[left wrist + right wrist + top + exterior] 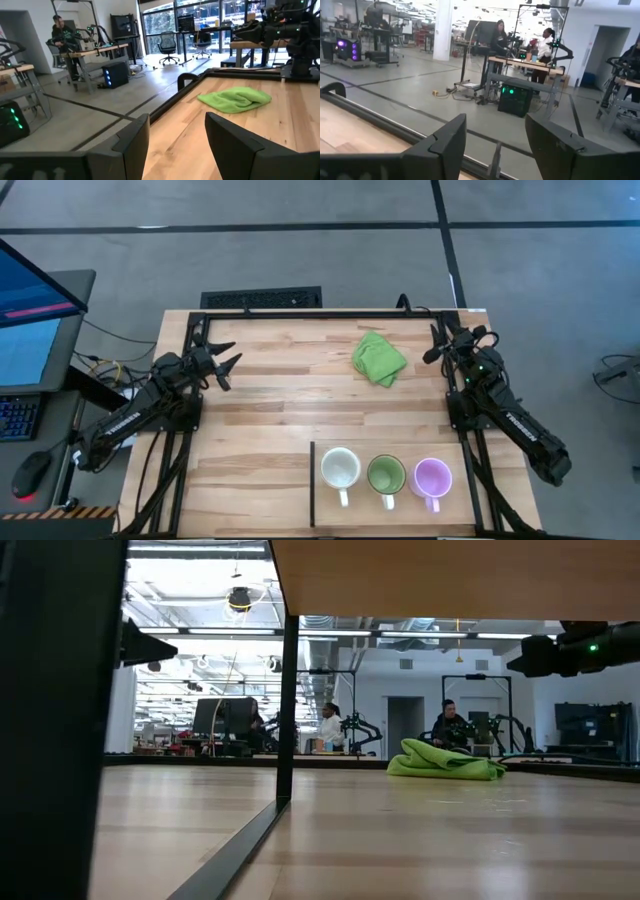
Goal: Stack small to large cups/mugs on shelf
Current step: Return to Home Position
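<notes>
Judging the homing step in hand, we list: left gripper [228, 361] and right gripper [437, 346], both part open, empty. White mug [340, 468], green mug [386, 474], purple mug [432, 476]: side by side on shelf [400, 451], well behind the right gripper, unstacked. Next move, we judge: settling both arms at rest.

- From high overhead we looked straight down on the whole table [260, 410], the green cloth [379, 358] well below us.
- At tabletop height we looked level across the table, the cloth well off, the room behind it.
- Behind the left gripper [225, 361] we faced the cloth, nearer.
- Behind the right gripper [437, 346], near the cloth, we faced outward to the room.
- Three views shared the cloth; three, the room.
</notes>
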Controlling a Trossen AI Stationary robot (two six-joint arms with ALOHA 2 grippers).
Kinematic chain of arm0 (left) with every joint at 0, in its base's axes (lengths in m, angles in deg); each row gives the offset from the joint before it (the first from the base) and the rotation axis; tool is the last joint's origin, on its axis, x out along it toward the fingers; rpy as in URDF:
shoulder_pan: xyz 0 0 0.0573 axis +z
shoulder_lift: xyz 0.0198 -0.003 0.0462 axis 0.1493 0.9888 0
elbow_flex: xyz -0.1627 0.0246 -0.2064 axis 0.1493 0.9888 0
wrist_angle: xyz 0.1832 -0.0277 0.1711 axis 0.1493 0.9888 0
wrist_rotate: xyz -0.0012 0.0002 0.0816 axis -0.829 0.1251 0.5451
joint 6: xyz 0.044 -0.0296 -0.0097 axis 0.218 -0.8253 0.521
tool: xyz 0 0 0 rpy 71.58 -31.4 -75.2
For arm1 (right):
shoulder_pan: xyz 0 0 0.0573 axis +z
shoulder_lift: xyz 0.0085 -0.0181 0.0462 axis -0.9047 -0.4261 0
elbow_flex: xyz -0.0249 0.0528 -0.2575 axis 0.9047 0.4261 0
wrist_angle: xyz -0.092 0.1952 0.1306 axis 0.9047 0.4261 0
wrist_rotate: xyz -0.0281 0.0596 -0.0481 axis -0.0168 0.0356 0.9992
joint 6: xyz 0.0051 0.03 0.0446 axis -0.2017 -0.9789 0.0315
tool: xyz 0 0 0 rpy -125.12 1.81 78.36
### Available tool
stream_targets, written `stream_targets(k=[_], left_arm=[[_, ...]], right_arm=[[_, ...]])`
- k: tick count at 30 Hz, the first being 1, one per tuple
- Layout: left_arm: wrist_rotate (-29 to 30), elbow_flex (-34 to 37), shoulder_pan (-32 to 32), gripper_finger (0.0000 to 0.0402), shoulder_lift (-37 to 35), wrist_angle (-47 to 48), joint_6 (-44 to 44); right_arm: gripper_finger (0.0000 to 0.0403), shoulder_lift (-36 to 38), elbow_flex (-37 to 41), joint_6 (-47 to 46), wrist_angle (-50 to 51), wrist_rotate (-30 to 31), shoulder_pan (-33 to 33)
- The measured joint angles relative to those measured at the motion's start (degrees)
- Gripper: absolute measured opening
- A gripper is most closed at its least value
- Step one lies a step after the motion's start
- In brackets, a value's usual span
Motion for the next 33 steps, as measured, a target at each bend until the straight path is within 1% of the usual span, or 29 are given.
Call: stream_targets(k=[7, 14, 33], left_arm=[[0.0, 0.0, 0.0, 0.0185, 0.0, 0.1, -4.1], [1.7, 0.0, 0.0, 0.0185, 0.0, 0.3, -3.4], [1.9, 0.1, 0.0, 0.0185, 0.0, 0.3, -3.2]], right_arm=[[0.0225, -0.1, 0.0, 0.0, 0.7, 0.0, 0.0], [0.0225, -0.1, 0.0, 0.0, 0.7, 0.0, 0.0], [0.0225, -0.1, 0.0, 0.0, 0.7, -0.1, 0.0]])
